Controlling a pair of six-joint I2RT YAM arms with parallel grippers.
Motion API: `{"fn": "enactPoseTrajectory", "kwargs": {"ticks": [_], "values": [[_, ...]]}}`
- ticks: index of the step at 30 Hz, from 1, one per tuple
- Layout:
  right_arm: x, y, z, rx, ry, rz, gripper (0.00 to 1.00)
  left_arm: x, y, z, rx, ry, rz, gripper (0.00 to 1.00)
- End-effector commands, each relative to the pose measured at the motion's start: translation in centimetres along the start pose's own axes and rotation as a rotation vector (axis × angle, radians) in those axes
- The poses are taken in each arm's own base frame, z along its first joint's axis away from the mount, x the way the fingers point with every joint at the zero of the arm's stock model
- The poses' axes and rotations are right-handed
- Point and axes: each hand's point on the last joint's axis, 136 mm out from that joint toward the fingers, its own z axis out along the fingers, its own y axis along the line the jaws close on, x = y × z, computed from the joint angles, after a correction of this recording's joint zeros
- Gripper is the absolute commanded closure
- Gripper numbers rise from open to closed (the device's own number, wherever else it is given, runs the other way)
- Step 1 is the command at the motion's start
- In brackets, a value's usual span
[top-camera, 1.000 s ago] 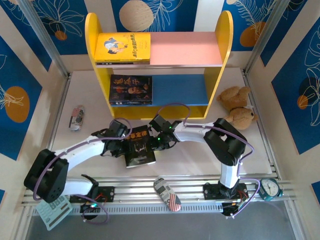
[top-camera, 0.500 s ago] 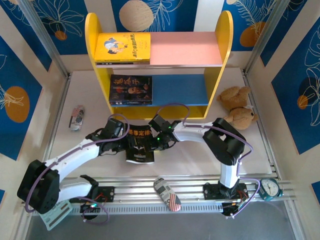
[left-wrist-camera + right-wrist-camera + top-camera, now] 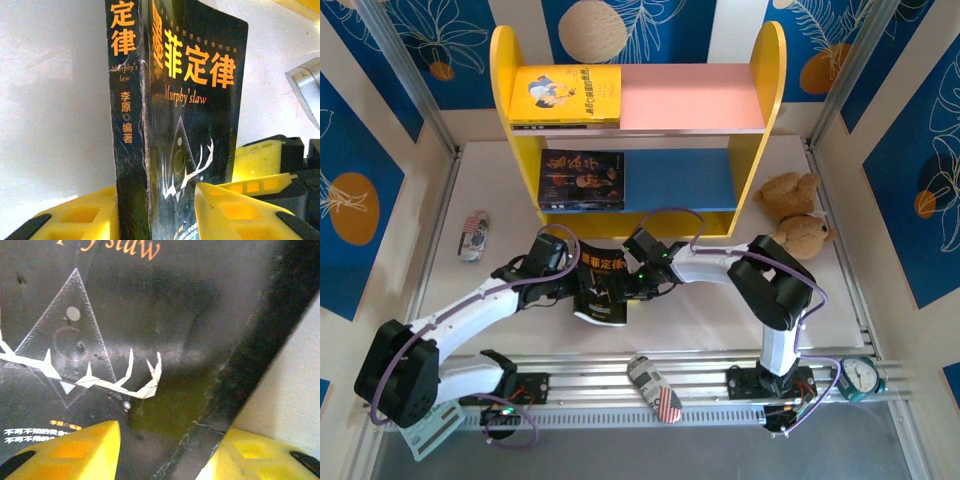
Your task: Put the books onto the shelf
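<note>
A black book with a gold title (image 3: 601,290) stands tilted on its edge on the white table in front of the shelf (image 3: 515,150). My left gripper (image 3: 568,287) is shut on it; in the left wrist view its yellow fingers (image 3: 75,215) flank the spine and cover (image 3: 195,100). My right gripper (image 3: 633,284) is at the book's other side, open, with the book's edge (image 3: 150,315) passing loosely between the fingers (image 3: 75,450). A yellow book (image 3: 566,95) lies on the pink top board. A brown-black book (image 3: 582,180) lies on the blue lower board.
A teddy bear lies right of the shelf. A can (image 3: 473,237) lies at the left, another can (image 3: 655,388) on the front rail. A small clock (image 3: 861,377) is at the front right, a card (image 3: 425,425) at the front left.
The black book has risen from lying flat to tilted on its edge. My left fingers have closed in on it while my right jaws have widened.
</note>
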Motion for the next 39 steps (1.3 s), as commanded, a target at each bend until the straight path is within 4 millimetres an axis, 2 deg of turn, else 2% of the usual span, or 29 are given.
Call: {"fn": "enactPoseTrajectory", "kwargs": {"ticks": [1,7,10,14,17,20,23,27,34,36,39], "values": [[2.0,-0.8,2.2,-0.012,0.059,-0.013,0.50,-0.4,-1.8,-0.5,0.052,0.008,0.055,0.66],[1.6,-1.3,0.6,0.010,0.026,-0.019,0.42,-0.8,-1.5,-0.6,0.021,0.008,0.081,0.90],[1.2,-1.0,-0.4,0.008,0.001,-0.045,0.39,-1.0,-1.6,-0.8,0.012,0.003,0.083,0.99],[0.6,-0.6,-2.0,0.025,-0.038,-0.082,0.37,-1.1,-2.0,-1.3,0.022,0.002,0.090,1.00],[-0.1,0.2,-3.8,0.010,-0.094,-0.102,0.36,-1.2,-2.3,-2.2,0.032,-0.010,0.106,1.00],[-0.8,1.5,-6.1,-0.018,-0.154,-0.140,0.35,-1.3,-2.8,-3.0,0.051,-0.020,0.119,1.00],[-1.6,2.8,-9.1,-0.024,-0.222,-0.179,0.34,-1.2,-4.3,-4.2,0.119,-0.018,0.153,1.00],[-3.0,4.6,-14.4,-0.058,-0.349,-0.213,0.32,-1.9,-7.0,-7.2,0.231,-0.083,0.243,1.00],[-4.2,6.2,-23.9,-0.127,-0.544,-0.230,0.30,-2.4,-12.9,-14.3,0.477,-0.175,0.399,1.00],[-4.3,6.6,-26.3,-0.152,-0.597,-0.230,0.28,-2.6,-14.6,-16.7,0.538,-0.201,0.439,1.00],[-4.8,7.5,-30.2,-0.205,-0.672,-0.244,0.26,-4.4,-17.6,-21.4,0.618,-0.323,0.495,1.00]]}}
